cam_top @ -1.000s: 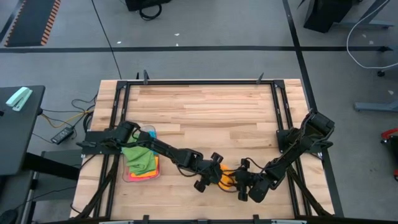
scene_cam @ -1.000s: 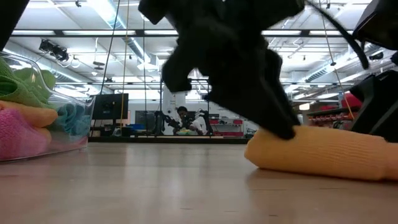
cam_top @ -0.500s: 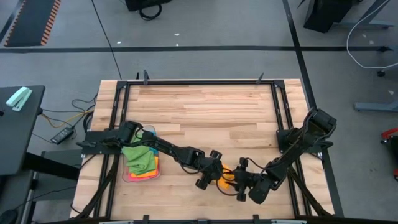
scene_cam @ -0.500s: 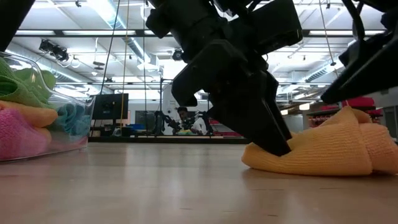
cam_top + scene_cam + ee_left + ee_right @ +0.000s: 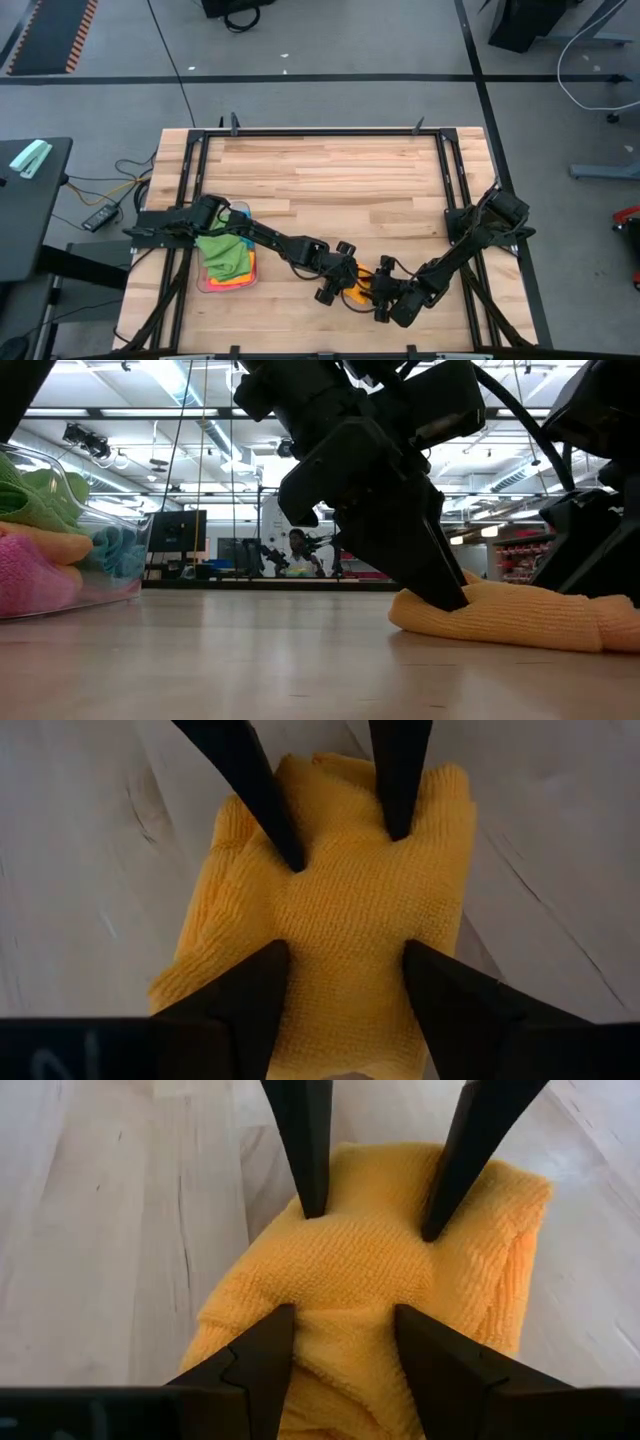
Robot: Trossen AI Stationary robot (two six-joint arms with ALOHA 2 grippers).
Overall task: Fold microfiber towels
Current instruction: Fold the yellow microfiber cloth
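Both arms press parted fingers into the orange towel (image 5: 362, 293), bunched on the tabletop (image 5: 330, 180) well right of the plastic tray (image 5: 227, 281): left gripper (image 5: 340, 895) and right gripper (image 5: 352, 1270) grasp nothing. Soft, light and limp, it is probably best pinched at an edge.

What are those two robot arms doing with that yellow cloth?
They are folding towels. Both grippers press down on one orange towel near the front edge of the wooden table. The left gripper and the right gripper meet over it from opposite sides, jaws spread apart with their tips dug into the cloth. More towels, green, pink and blue, sit piled in a clear tray on the left.
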